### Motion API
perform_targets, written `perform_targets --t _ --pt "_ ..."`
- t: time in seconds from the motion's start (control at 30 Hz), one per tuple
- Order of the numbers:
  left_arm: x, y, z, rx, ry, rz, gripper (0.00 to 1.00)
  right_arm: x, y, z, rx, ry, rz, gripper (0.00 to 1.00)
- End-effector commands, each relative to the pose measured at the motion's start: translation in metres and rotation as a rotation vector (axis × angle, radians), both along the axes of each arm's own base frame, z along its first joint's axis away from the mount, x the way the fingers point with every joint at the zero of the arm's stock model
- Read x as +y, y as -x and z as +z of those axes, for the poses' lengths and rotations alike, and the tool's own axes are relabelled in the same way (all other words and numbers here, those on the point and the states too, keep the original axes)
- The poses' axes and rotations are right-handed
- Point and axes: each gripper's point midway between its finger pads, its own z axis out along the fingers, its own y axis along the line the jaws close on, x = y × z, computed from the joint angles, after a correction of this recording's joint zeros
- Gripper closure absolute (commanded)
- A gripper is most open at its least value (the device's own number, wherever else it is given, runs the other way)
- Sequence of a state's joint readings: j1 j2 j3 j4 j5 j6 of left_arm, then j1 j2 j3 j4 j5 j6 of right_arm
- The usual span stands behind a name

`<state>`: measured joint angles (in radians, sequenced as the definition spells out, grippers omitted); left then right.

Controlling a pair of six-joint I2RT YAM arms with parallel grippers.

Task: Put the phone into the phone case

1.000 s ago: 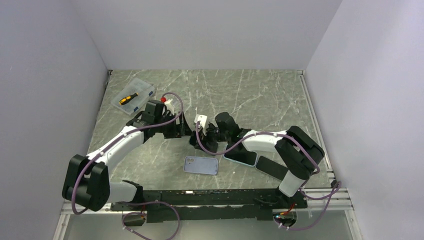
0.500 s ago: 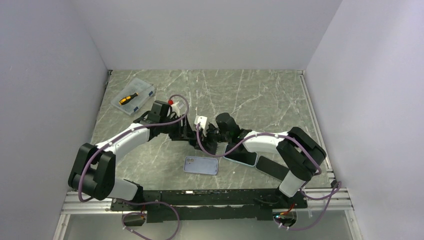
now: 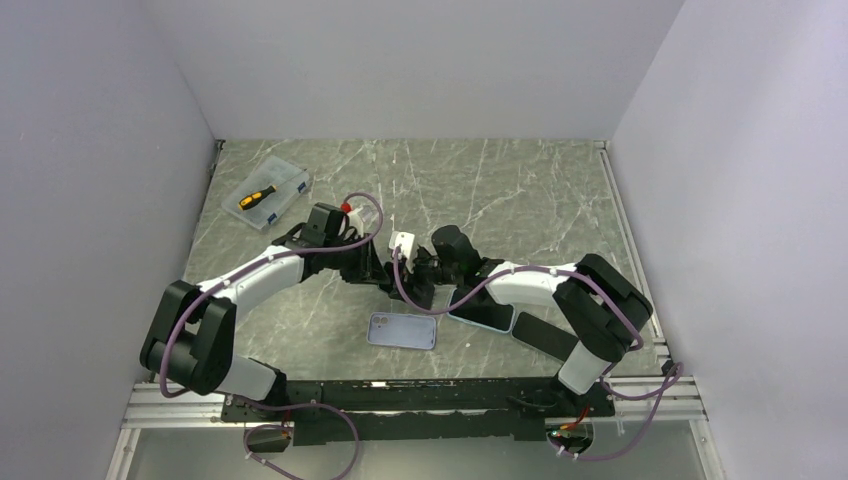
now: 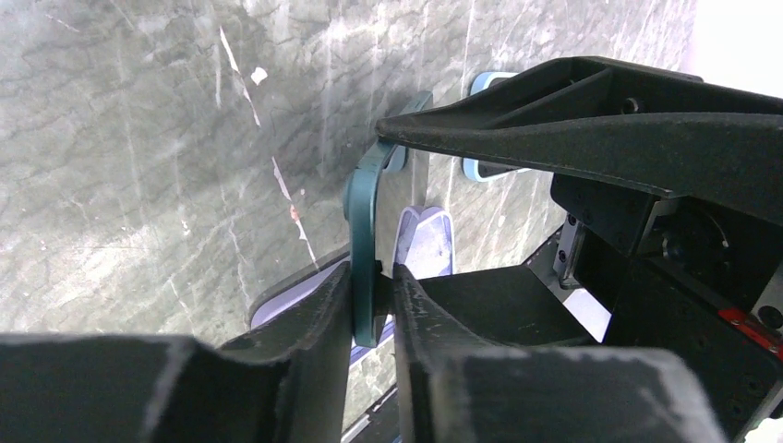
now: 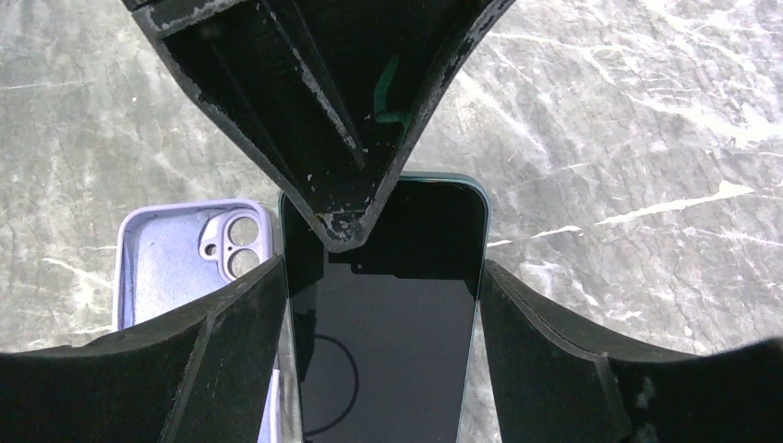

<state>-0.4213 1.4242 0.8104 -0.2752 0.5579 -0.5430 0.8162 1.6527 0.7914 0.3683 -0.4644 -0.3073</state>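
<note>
A phone (image 5: 388,332) with a black screen hangs upright above the table, and my right gripper (image 5: 380,269) is shut on its two long sides. A dark teal phone case (image 4: 363,217) rims the phone and bends away at one end. My left gripper (image 4: 372,277) is pinched on that teal edge, its fingers (image 5: 314,111) meeting the phone's far end from the opposite side. In the top view both grippers (image 3: 398,270) meet at the table's middle and hide the phone. An empty lavender case (image 3: 402,330) lies flat just in front of them.
A light-blue phone or case (image 3: 482,315) and a black phone (image 3: 545,335) lie under the right forearm. A clear box (image 3: 266,192) with a screwdriver sits at the back left. White walls close in three sides.
The left arm has shifted slightly right and down beside the right gripper, and its jaws have closed from wide open onto the teal edge. The right arm and phone have stayed put.
</note>
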Motion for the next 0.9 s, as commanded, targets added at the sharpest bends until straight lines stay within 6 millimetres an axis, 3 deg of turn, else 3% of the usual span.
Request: perform_targets --t 0.0,0.13,0.2,0.53,0.8,0.83,0.87 --pt "-0.009 -0.010 0.015 -0.046 0.028 -0.023 0.77 0.013 -0.004 0.033 -0.086 -0.087 0.035 0.51" --pt "-0.009 -0.009 0.013 -0.042 0.024 -0.036 0.87 0.012 -0.008 0.033 -0.083 -0.080 0.012 0.48" --pt "-0.009 -0.008 0.013 -0.042 0.026 -0.040 1.00 0.012 -0.009 0.032 -0.075 -0.073 0.005 0.45" --pt "-0.011 -0.007 0.030 -0.081 0.062 -0.031 1.00 0.003 -0.016 0.047 -0.055 -0.071 -0.048 0.25" --pt "-0.010 -0.007 0.045 -0.123 0.077 -0.023 1.00 -0.018 -0.003 0.079 -0.074 -0.125 -0.080 0.19" --pt "-0.010 -0.006 0.046 -0.126 0.079 -0.021 1.00 -0.021 0.000 0.082 -0.074 -0.131 -0.084 0.03" --pt "-0.010 -0.006 0.048 -0.130 0.080 -0.021 1.00 -0.024 0.003 0.087 -0.078 -0.140 -0.086 0.01"
